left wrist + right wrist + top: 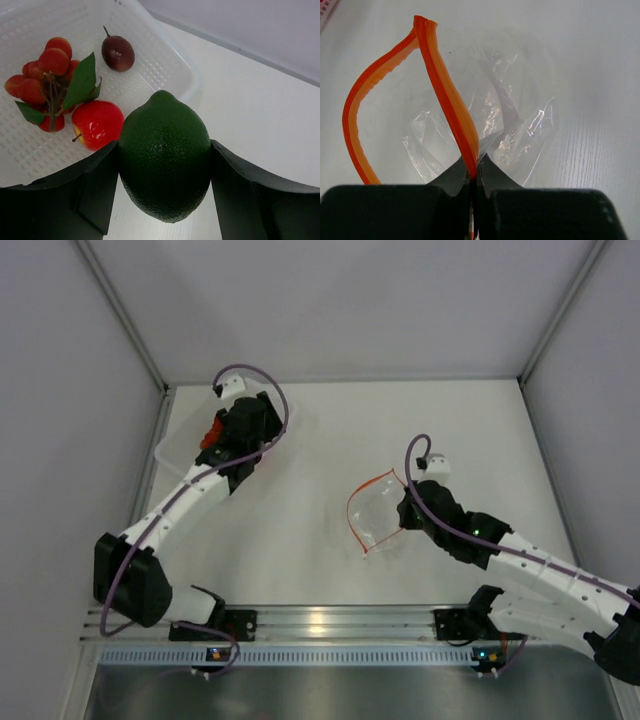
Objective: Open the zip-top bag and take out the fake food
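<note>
Your left hand [164, 150] is gripping a green lime-shaped piece [162, 120] of fake food between its two fingers, which are pressing on its sides with the jaws standing wide around it. The piece is hanging above the white table [260, 115], just short of the translucent tub [167, 65] lying ahead and to the left of that hand. Inside the tub, a red apple-shaped piece [97, 124] is lying closest to the fingers. A cluster of red berries with green leaves [47, 82] is touching it on the far left, and a dark maroon ball [118, 52] is sitting apart, farther ahead.

Your right hand [474, 170] is pinching its jaws fully together on one side of the orange zip strip [445, 95] of the zip-top bag [515, 115]. The strip's other side is bowing away to the left, so the mouth is gaping. The clear crinkled body is hanging over the table ahead of the fingertips, and nothing is showing inside it.
</note>
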Tool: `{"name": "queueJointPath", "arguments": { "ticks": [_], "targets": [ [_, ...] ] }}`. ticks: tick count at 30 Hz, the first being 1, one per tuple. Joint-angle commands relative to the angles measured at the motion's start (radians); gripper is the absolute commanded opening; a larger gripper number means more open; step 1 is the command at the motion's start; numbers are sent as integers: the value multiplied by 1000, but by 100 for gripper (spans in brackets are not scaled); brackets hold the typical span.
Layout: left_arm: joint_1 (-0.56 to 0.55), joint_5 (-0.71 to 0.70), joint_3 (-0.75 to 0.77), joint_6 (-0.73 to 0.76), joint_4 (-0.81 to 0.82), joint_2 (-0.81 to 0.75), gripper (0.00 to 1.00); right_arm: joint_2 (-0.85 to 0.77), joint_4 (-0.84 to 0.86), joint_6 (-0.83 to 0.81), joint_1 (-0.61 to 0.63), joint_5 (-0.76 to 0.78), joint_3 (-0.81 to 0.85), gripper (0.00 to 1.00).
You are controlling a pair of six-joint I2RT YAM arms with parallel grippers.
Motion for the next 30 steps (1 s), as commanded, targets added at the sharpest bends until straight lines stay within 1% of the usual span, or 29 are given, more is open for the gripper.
{"name": "queueJointPath", "arguments": {
  "ticks": [1,3,5,8,11,14,15,16,17,18,21,22,23,26,28,29,30],
  "targets": [
    [72,-9,119,5,10,145,0,-26,48,6,15,-9,4,0],
    [125,23,183,0,8,205,0,-30,45,4,15,-13,1,0],
    [153,49,235,8,8,295,0,-30,40,4,15,-12,-3,0],
    [184,95,317,29,8,395,6,-33,28,-9,14,-6,-4,0],
    [199,103,389,41,-11,481,11,-36,22,-14,15,1,-1,0],
    [216,120,419,41,-15,538,29,-41,14,-23,9,8,7,0],
    [219,123,421,41,-16,558,44,-39,8,-28,9,10,8,0],
    [221,132,426,47,-18,564,52,-38,8,-31,6,13,11,0],
    [221,132,426,46,-19,569,70,-35,2,-40,0,20,20,0],
    [221,134,426,44,-19,569,78,-30,-3,-42,-2,24,28,0],
    [221,132,420,38,-27,553,94,-20,-18,-63,-20,24,53,0],
    [221,132,416,37,-30,547,95,-18,-23,-71,-28,21,60,0],
    [221,137,409,32,-30,537,98,-18,-35,-86,-43,19,82,0],
    [221,154,386,31,-34,495,98,-12,-75,-141,-81,22,140,0],
    [221,193,358,26,-45,449,98,0,-96,-183,-111,27,178,0],
    [221,212,346,20,-48,428,98,11,-127,-218,-147,33,224,0],
    [221,261,331,17,-50,388,98,31,-139,-236,-170,33,249,0]
  ]
}}
